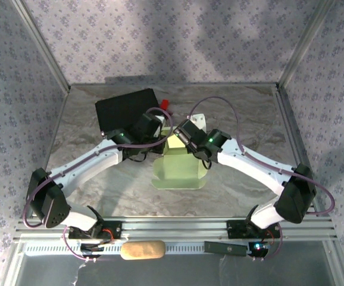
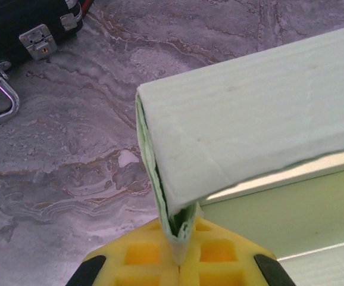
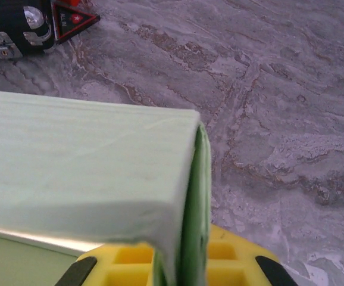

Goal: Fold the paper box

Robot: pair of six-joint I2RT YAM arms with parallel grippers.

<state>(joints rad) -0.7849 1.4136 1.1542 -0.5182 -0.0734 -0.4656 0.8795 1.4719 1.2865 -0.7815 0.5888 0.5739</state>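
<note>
We judge the pale green thin-card paper box [image 1: 178,173] half-formed; left gripper [image 2: 180,259] and right gripper [image 3: 181,265] clamp its end walls; closing remains

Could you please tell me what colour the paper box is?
The paper box is pale light green, seen best in the left wrist view.
</note>
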